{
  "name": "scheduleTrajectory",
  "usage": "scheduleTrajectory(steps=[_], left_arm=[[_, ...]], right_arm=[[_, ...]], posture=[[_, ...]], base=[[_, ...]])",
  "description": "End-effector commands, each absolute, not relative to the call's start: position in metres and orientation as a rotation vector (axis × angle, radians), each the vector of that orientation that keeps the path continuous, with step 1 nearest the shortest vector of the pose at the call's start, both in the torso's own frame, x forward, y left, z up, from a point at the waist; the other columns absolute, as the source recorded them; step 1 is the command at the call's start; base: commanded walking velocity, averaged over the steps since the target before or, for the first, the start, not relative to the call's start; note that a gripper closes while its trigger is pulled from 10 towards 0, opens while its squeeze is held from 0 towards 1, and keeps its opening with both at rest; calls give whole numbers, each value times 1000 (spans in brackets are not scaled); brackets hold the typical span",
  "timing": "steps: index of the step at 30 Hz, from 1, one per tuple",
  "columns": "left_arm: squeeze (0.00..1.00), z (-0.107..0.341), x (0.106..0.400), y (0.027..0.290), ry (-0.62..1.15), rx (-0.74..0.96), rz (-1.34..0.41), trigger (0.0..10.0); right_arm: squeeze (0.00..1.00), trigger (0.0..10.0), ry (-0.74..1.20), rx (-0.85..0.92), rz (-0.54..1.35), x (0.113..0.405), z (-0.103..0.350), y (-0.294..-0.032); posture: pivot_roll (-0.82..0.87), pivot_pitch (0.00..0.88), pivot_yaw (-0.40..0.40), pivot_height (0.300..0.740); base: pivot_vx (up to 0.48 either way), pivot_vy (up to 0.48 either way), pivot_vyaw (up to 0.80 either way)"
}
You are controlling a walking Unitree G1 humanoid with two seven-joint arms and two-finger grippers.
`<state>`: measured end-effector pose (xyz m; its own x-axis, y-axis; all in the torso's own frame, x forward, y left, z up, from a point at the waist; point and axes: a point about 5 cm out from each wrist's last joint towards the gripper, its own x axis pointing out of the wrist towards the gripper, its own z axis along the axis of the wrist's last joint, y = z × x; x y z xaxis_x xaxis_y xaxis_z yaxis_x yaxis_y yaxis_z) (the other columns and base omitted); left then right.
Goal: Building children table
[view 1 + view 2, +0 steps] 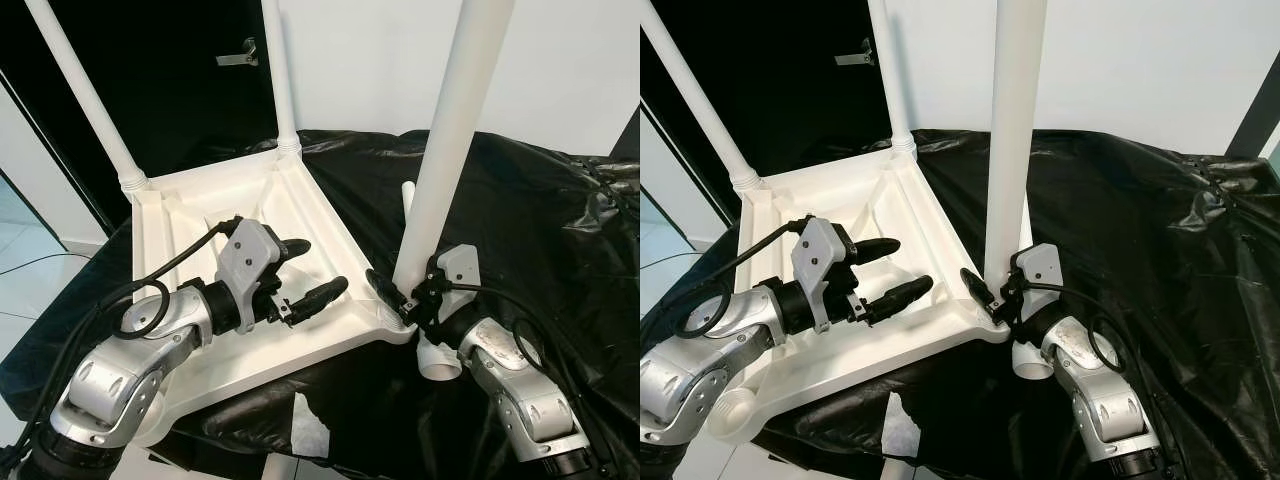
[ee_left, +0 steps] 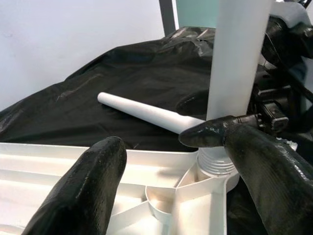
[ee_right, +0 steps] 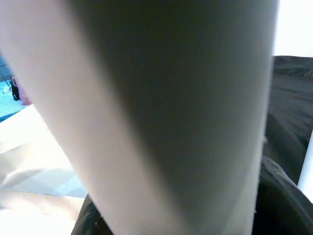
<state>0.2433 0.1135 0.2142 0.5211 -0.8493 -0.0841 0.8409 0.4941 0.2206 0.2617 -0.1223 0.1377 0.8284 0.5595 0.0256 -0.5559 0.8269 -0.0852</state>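
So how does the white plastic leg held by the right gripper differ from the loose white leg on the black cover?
The white plastic leg in the right gripper stands upright, its base in a corner socket of the upturned white table top; the loose white leg lies flat on the black cover. The right gripper grips the standing leg near its base; nothing touches the loose one. Both are white round tubes.

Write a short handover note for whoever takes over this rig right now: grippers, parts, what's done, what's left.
Left gripper: open, hovering over the upturned white tabletop.
Right gripper: closed around the base of the near-right leg at its corner socket.
Done: two far legs stand in their sockets.
Left: confirm the near-right leg is seated; fit the loose leg lying on the black sheet into the near-left corner.
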Motion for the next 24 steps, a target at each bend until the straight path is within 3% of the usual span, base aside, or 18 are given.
scheduleTrajectory(steps=[1, 7, 16, 20, 24], left_arm=[[0, 217, 241, 114, -35, 258, -1074, 10000], [0, 217, 241, 115, -35, 259, -1074, 10000], [0, 218, 242, 113, -37, 264, -1076, 10000], [0, 218, 242, 113, -39, 265, -1076, 10000], [0, 218, 241, 114, -38, 266, -1080, 10000]], right_arm=[[0, 10000, 101, -30, 582, 255, 106, -123], [0, 10000, -38, -163, 580, 251, 115, -119], [0, 10000, -32, -218, 584, 251, 113, -119], [0, 10000, -27, -202, 611, 249, 111, -117], [0, 10000, -11, -59, 635, 251, 115, -126]], posture=[[35, 0, 45, 740], [31, 0, 50, 740], [33, 0, 54, 740], [36, 0, 54, 740], [33, 0, 59, 740]], base=[[0, 0, 0], [0, 0, 0], [0, 0, 0], [0, 0, 0], [0, 0, 0]])
